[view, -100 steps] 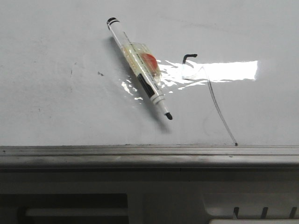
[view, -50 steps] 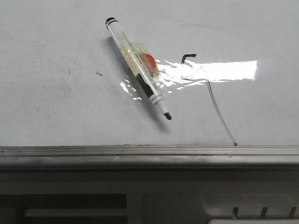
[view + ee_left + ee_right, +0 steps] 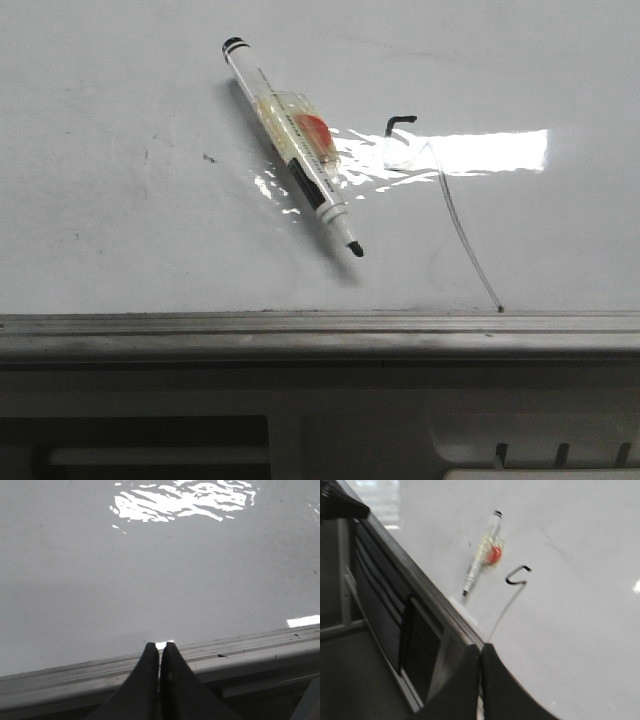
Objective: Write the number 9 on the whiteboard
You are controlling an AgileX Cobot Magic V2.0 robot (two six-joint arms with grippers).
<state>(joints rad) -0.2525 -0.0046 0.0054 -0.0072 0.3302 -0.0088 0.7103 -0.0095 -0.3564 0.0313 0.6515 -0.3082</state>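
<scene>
The whiteboard (image 3: 120,210) fills the front view, glossy white with a grey edge rail (image 3: 300,330) along its near side. A thin black hooked stroke, the number 9 (image 3: 400,122), sits right of centre, and its faint tail (image 3: 468,245) slants down to the rail. The same stroke (image 3: 517,577) shows in the right wrist view. A white marker pen (image 3: 290,145) with a black tip lies loose on the board, held by nothing. My left gripper (image 3: 160,645) is shut and empty over the rail. My right gripper (image 3: 480,648) is shut and empty at the board's edge.
Bright glare (image 3: 470,150) lies across the board beside the stroke. Small dark specks (image 3: 208,157) mark the board left of the pen. Below the rail runs a grey frame with dark slots (image 3: 150,440). A dark framed structure (image 3: 380,610) stands beside the board in the right wrist view.
The whole front view has drifted slightly: the pen and stroke sit a few pixels further left than one second ago. Nothing was grasped or released.
</scene>
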